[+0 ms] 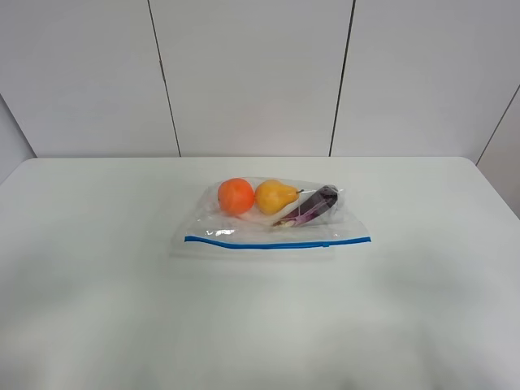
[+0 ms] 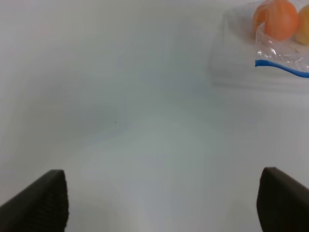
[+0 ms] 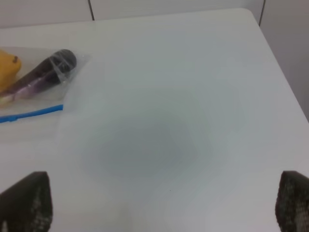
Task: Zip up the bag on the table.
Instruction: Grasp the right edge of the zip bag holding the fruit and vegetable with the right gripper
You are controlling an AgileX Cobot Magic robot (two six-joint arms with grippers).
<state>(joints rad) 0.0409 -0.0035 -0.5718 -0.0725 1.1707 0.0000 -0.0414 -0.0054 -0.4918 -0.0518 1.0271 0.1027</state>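
The clear plastic bag [image 1: 268, 231] lies flat in the middle of the white table [image 1: 97, 284]. Inside it are an orange [image 1: 236, 196], a yellow pear [image 1: 275, 196] and a purple eggplant [image 1: 313, 205]. Its blue zipper strip [image 1: 276, 242] runs along the near edge. Neither arm shows in the exterior view. My left gripper [image 2: 161, 200] is open and empty over bare table, with the bag's corner [image 2: 275, 58] far off. My right gripper [image 3: 164, 205] is open and empty, with the bag's eggplant end [image 3: 46, 77] far off.
White wall panels [image 1: 252, 73] stand behind the table's far edge. The table's right far corner [image 3: 251, 14] shows in the right wrist view. Bare tabletop surrounds the bag on all sides.
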